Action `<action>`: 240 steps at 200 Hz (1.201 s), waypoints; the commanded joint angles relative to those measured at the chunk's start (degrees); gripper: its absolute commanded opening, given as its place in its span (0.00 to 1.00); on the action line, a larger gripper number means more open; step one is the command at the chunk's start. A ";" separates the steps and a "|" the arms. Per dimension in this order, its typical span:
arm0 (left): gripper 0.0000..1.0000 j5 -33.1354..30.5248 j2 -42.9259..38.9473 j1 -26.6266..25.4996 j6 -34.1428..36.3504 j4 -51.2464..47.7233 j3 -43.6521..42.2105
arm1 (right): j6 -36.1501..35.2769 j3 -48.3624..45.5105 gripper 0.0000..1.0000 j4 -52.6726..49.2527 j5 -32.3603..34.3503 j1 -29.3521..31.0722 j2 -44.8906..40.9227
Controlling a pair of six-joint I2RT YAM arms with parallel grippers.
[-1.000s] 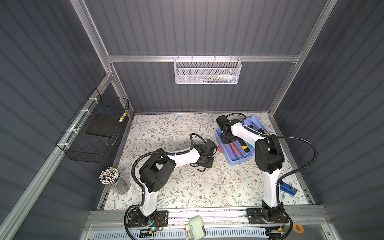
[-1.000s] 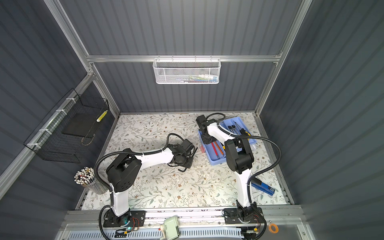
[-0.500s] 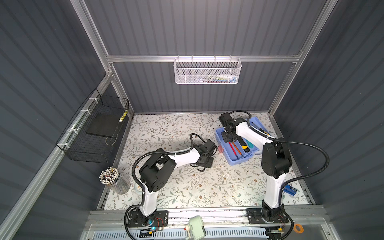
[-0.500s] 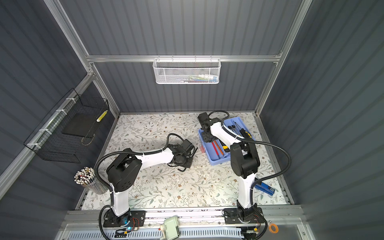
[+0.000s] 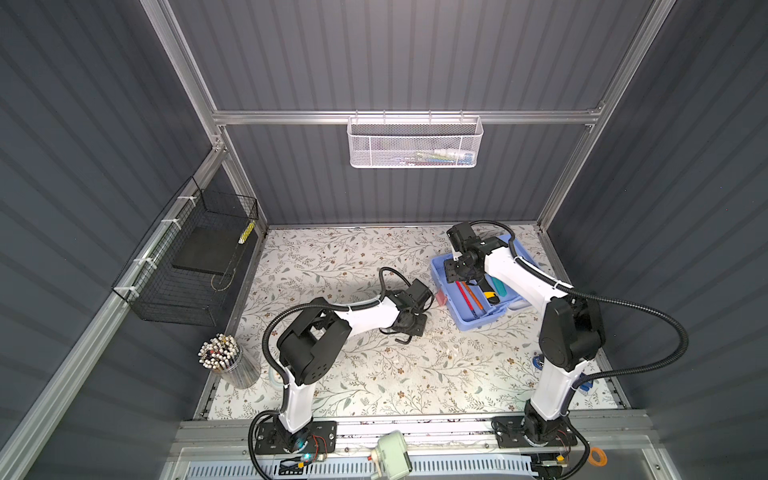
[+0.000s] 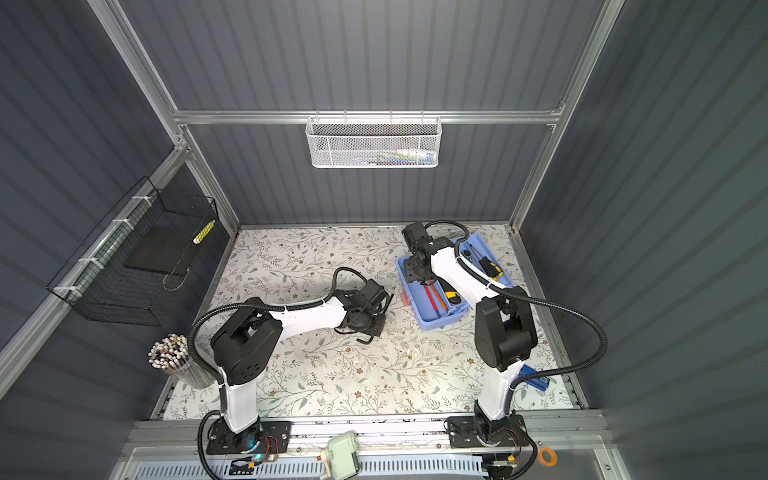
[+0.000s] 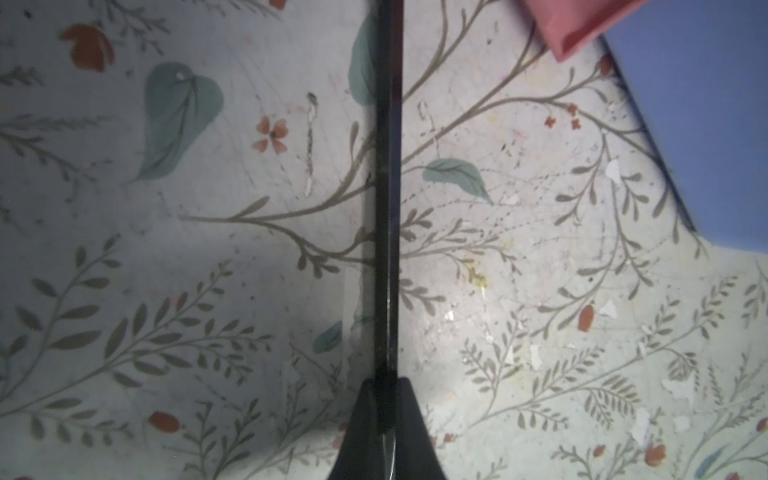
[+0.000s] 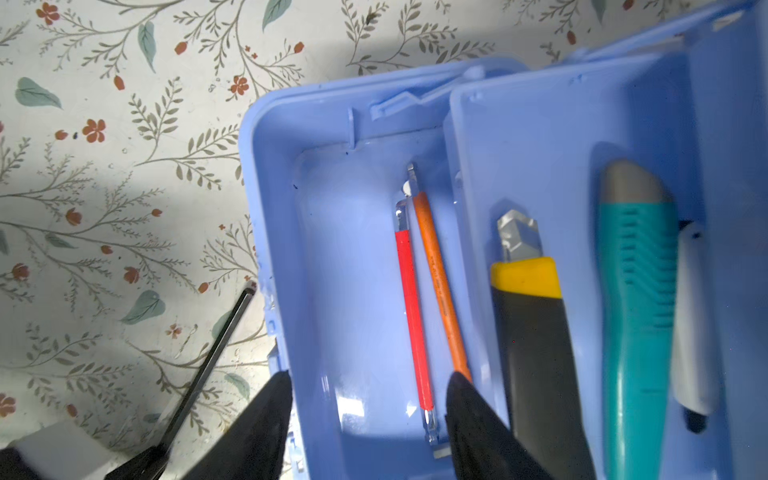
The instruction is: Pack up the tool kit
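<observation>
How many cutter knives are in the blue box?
2. The yellow knife and the teal knife lie side by side in the raised tray of the box. The right arm covers part of the box in both top views, so more may hide.

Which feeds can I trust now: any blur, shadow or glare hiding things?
Left wrist view: black rod clear, pink latch blurred, a shadow darkens the mat. Right wrist view: glare on the box floor beside the red bit, right end effector fingertips soft. Both top views: sharp, mildly shadowed.
</observation>
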 commanded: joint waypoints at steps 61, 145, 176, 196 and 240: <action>0.02 2.38 -7.58 -0.49 -1.92 2.61 -0.25 | 9.38 -9.00 0.62 7.80 -15.02 -0.13 -7.37; 0.02 2.58 -12.07 -0.49 -3.56 6.07 -0.53 | 17.48 -15.92 0.58 16.90 -25.05 -0.07 -9.24; 0.02 4.46 -13.39 -0.44 -4.69 9.96 -2.07 | 19.69 -17.24 0.54 19.83 -27.34 0.03 -8.66; 0.02 5.44 -13.88 -0.45 -5.30 12.10 -3.08 | 21.40 -18.08 0.50 22.59 -30.63 0.05 -8.82; 0.02 6.93 -15.00 -0.47 -6.11 16.48 -4.75 | 24.83 -19.48 0.33 26.80 -34.17 0.12 -8.62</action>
